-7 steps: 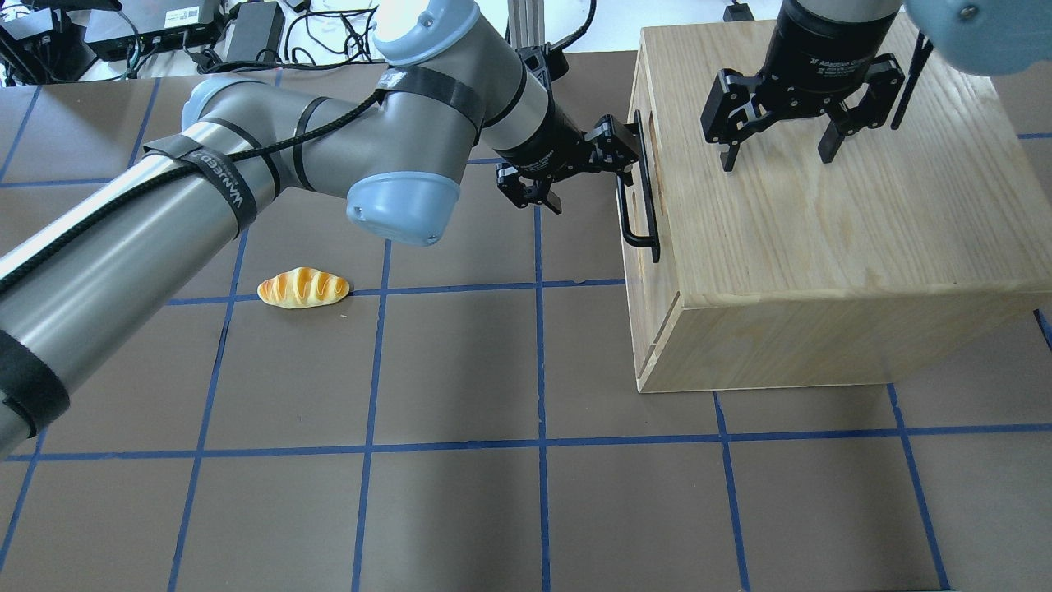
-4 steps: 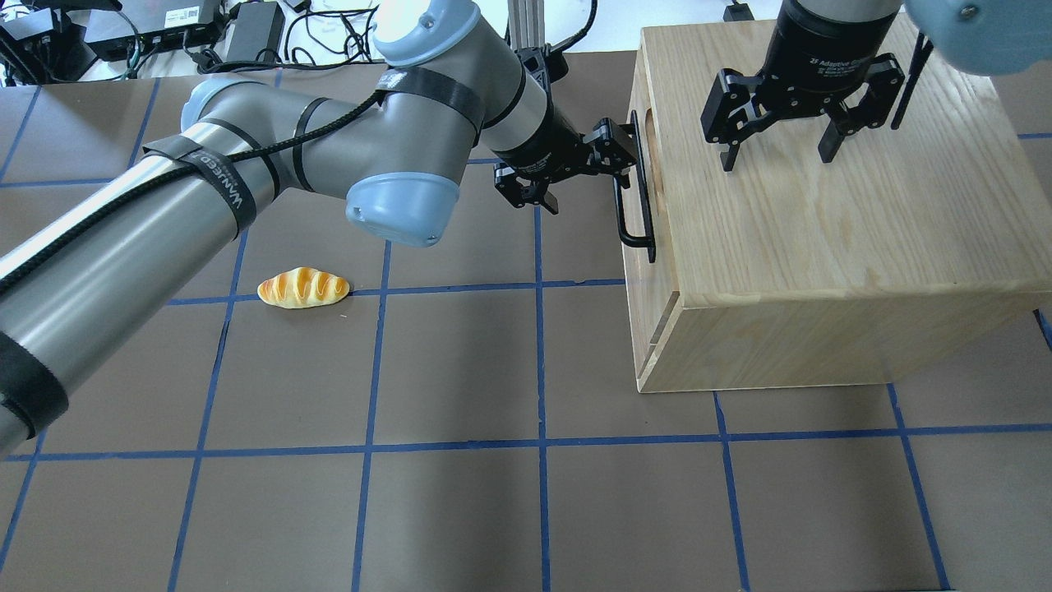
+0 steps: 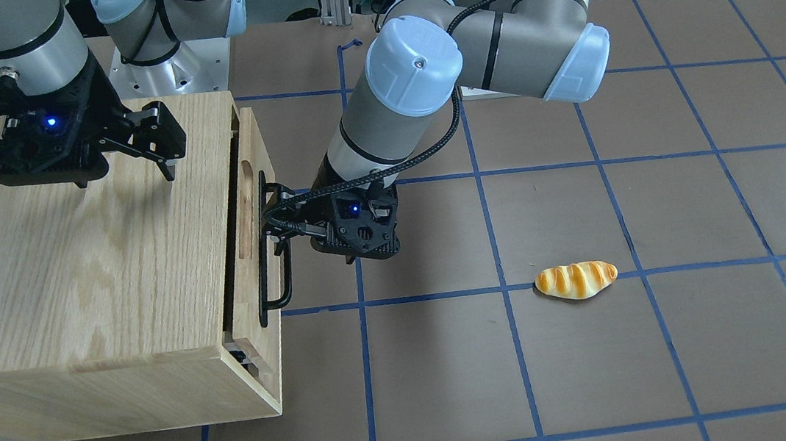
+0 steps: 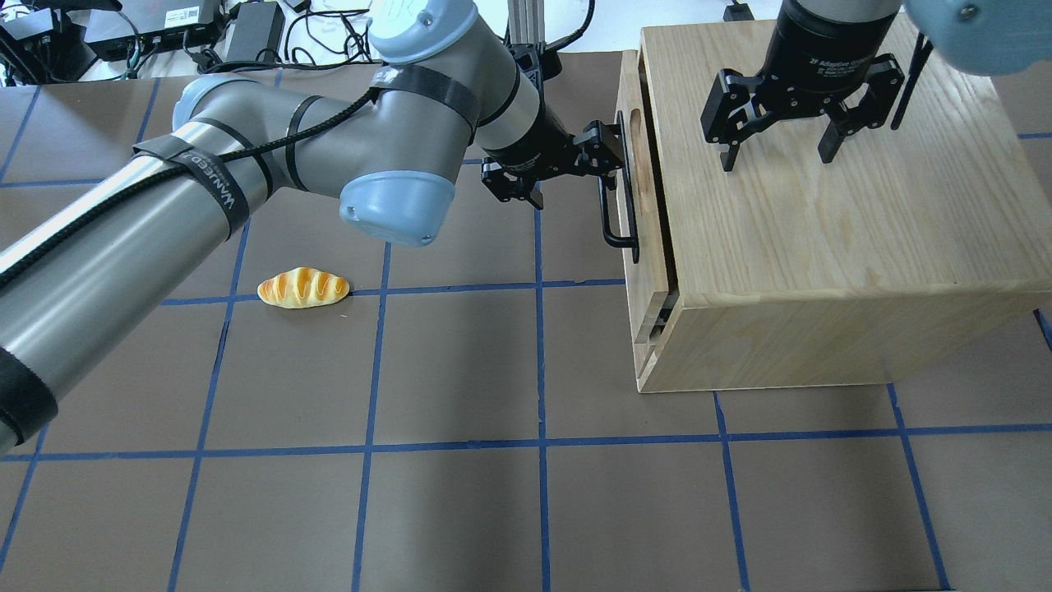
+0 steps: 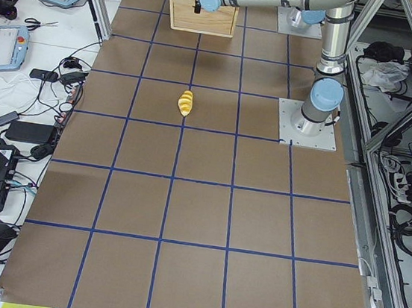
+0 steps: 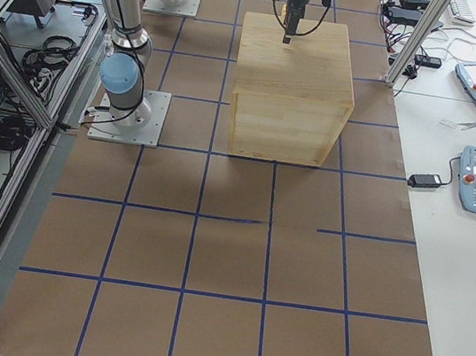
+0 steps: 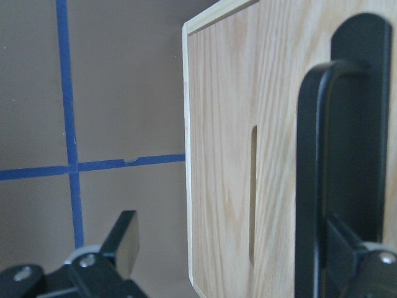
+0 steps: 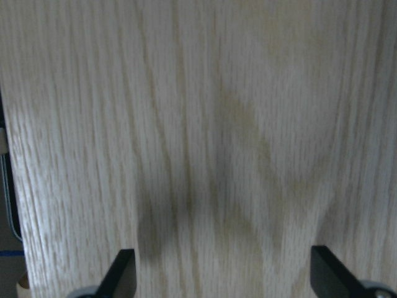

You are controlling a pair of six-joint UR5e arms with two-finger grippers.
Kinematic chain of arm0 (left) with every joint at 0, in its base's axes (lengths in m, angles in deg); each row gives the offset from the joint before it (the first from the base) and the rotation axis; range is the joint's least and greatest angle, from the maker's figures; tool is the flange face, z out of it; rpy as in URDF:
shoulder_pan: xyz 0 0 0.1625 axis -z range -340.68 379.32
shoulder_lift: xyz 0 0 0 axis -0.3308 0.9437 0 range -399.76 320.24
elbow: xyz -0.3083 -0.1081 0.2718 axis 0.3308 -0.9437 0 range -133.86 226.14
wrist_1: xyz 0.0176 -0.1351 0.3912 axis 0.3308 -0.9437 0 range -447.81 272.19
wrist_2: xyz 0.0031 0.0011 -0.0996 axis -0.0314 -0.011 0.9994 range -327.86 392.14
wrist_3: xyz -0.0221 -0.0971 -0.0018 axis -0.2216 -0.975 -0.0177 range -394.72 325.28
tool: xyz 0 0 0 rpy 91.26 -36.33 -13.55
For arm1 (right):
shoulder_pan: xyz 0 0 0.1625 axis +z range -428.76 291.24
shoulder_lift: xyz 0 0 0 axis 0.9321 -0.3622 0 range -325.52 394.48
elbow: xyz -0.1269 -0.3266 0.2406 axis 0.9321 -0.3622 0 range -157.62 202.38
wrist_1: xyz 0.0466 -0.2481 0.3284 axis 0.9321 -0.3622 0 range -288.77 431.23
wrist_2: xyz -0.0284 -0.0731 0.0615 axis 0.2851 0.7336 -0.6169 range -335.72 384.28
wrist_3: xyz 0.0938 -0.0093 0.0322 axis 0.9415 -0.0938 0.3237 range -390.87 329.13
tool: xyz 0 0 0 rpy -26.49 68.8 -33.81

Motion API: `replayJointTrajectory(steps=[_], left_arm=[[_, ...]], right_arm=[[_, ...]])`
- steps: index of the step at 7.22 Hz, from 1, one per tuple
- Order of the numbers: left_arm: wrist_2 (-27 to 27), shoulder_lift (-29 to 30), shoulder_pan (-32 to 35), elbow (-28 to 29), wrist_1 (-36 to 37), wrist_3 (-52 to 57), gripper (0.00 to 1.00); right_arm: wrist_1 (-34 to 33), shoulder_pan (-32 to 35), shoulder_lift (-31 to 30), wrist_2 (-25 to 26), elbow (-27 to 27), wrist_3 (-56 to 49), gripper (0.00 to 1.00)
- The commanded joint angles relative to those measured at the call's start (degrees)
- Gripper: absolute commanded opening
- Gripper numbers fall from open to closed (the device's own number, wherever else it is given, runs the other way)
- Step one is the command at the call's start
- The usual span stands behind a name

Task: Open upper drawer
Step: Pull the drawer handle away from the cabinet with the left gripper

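Upper drawer (image 3: 241,282) is cracked open from the cabinet (image 4: 822,247). Left gripper (image 4: 575,175) is spread, one finger hooked behind the handle (image 4: 606,214). Right gripper (image 4: 777,159) is spread above the cabinet top. Rigid wood on rails, likely slides easily; pull mid-handle, straight out.

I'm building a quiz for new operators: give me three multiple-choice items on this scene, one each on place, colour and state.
1. Where does the bread roll lie? A) on a plate B) on the table, apart from the cabinet C) in a basket
2. What colour is the bar handle on the upper drawer? A) black B) silver C) blue
3. How is the upper drawer? A) fully shut B) pulled out a little C) removed
Answers: 1B, it rests on the table away from the cabinet; 2A, the bar is black against light wood; 3B, a dark gap separates its front from the cabinet.
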Motion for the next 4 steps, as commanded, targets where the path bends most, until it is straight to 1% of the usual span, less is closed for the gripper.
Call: replayJointTrajectory(steps=[1, 2, 4], left_arm=[[-1.5, -0.2, -0.4, -0.4, -0.8, 1.1, 1.00], [-3.6, -0.9, -1.6, -0.4, -1.6, 1.7, 1.00], [-3.5, -1.6, -6.2, -0.5, -5.9, 6.7, 1.00]], right_arm=[[0.0, 0.0, 0.0, 0.0, 0.0, -0.1, 1.00], [0.0, 0.0, 0.0, 0.0, 0.0, 0.0, 1.00], [0.0, 0.0, 0.0, 0.0, 0.0, 0.0, 1.00]])
